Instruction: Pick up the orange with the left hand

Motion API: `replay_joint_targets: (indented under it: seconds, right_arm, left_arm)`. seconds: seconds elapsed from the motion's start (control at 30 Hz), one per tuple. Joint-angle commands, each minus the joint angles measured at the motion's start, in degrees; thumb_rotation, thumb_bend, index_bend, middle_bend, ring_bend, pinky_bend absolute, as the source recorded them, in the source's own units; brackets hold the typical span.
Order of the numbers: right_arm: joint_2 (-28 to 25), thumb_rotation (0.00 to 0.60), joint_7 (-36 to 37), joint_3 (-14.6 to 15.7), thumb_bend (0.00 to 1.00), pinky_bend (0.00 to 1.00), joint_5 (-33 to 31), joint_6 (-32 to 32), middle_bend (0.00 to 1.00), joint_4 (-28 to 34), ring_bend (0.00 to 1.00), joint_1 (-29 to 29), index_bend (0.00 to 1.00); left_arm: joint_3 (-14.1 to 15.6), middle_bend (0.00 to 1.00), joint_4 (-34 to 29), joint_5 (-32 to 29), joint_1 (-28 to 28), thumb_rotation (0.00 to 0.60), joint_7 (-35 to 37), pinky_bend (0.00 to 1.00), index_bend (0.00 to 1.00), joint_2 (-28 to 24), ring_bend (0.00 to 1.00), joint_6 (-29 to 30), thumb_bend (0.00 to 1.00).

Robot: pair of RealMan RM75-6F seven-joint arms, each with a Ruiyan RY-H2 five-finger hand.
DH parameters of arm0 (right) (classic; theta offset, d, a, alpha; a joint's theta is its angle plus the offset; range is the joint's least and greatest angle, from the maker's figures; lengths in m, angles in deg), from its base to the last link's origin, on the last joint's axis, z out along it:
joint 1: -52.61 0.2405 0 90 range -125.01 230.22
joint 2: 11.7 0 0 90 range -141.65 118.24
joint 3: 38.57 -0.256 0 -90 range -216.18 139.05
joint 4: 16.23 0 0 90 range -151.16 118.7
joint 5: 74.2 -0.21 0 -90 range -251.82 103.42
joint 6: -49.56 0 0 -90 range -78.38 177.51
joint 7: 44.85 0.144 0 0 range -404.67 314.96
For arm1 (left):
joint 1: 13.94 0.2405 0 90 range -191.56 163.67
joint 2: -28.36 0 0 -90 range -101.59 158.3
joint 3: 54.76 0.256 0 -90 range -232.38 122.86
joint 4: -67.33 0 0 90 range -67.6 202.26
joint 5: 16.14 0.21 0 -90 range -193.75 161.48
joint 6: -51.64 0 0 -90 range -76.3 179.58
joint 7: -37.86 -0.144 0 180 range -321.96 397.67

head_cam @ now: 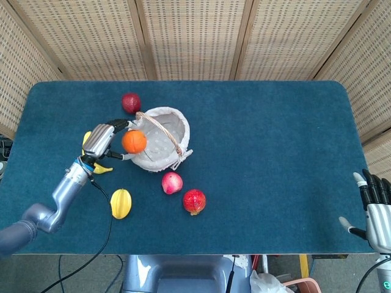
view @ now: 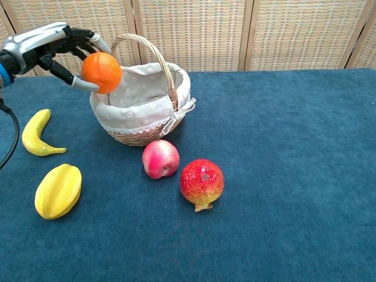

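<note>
While the left hand [view: 56,46] is gripping the orange [view: 101,72] with its fingers wrapped round it, the fruit is hanging in the air at the near-left rim of the cloth-lined basket [view: 141,103], clear of the worktop [view: 282,176]. A banana [view: 35,134] and a starfruit [view: 58,190] are lying below the arm. The right hand [head_cam: 377,210] is resting at the worktop's near right corner, fingers spread and holding nothing.
</note>
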Motion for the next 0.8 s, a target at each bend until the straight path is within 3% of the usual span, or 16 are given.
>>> replay_joint_targets:
  seconds: [0.03,0.13,0.3,0.4,0.5,0.63,0.8]
  right_arm:
    - [-0.20,0.600,0.43,-0.03,0.00,0.00,-0.01,-0.36,0.00,-0.07,0.00,-0.24,0.00]
    - [-0.31,0.600,0.73,0.08,0.00,0.00,0.32,-0.63,0.00,-0.04,0.00,-0.40,0.00]
    - [-0.48,0.600,0.99,0.51,0.00,0.00,1.65,-1.28,0.00,0.26,0.00,-0.70,0.00]
    - [-0.52,0.600,0.87,0.84,0.00,0.00,2.71,-1.70,0.00,0.50,0.00,-0.85,0.00]
    - [-0.55,0.600,0.84,1.14,0.00,0.00,3.44,-1.80,0.00,0.61,0.00,-0.92,0.00]
    - [-0.55,0.600,1.06,1.43,0.00,0.00,4.26,-1.73,0.00,0.53,0.00,-0.86,0.00]
    - [-0.58,0.600,1.73,1.41,0.00,0.00,4.33,-1.24,0.00,0.05,0.00,-0.58,0.00]
  left_arm:
    - [-0.39,0.00,-2.33,0.47,0.36,0.600,0.55,0.00,0.00,-0.91,0.00,2.15,0.00]
    - [-0.58,0.00,-4.31,0.97,1.94,0.600,1.47,0.00,0.00,-2.86,0.00,5.46,0.00]
    - [0.28,0.00,-11.52,1.62,7.45,0.600,0.15,0.00,0.00,-11.32,0.00,12.15,0.00]
    - [2.32,0.00,-19.49,-0.93,12.56,0.600,-6.66,0.00,0.00,-18.53,0.00,13.09,0.00]
    - [3.88,0.00,-29.09,-6.54,18.62,0.600,-18.08,0.00,0.00,-23.77,0.00,15.46,0.00]
    - [6.28,0.00,-38.13,-12.19,25.03,0.600,-32.98,0.00,0.00,-26.43,0.00,20.27,0.00]
    - [7.82,0.00,-44.79,-13.83,29.96,0.600,-42.08,0.00,0.00,-25.91,0.00,25.67,0.00]
